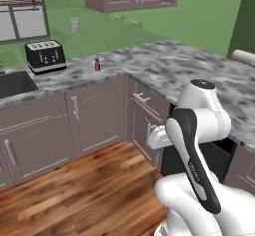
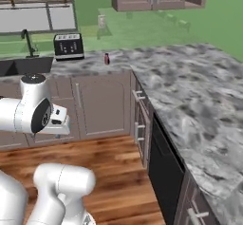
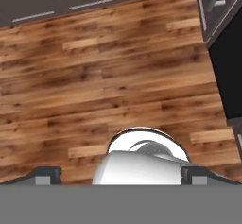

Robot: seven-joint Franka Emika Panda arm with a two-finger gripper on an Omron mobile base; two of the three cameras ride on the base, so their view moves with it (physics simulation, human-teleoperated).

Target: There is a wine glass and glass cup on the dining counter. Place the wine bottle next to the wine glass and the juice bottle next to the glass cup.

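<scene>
Nearest, the gripper point(image 3: 121, 175) hangs above the wooden plank floor point(image 3: 104, 76), pointing down at it; its two dark fingertips point(image 3: 45, 175) stand far apart at either edge of the hand view with nothing between them, so the jaws are wide open and empty. The floor is brown, streaked, laid in long boards.

Beyond the arm, an L-shaped worktop point(image 1: 164, 65) of grey-and-white marbled stone runs over brown cabinet doors with slim metal handles.

One juice bottle point(image 1: 96, 64) stands upright on that worktop, long axis vertical, cap upward: small, squat, reddish. It sits near the inner corner of the L, to the right of the toaster point(image 1: 45, 56) and apart from it. The right base view shows the same juice bottle point(image 2: 107, 58) at the same spot.

One toaster, black and boxy, stands farther along, just right of one dark sink point(image 1: 15, 82).
</scene>
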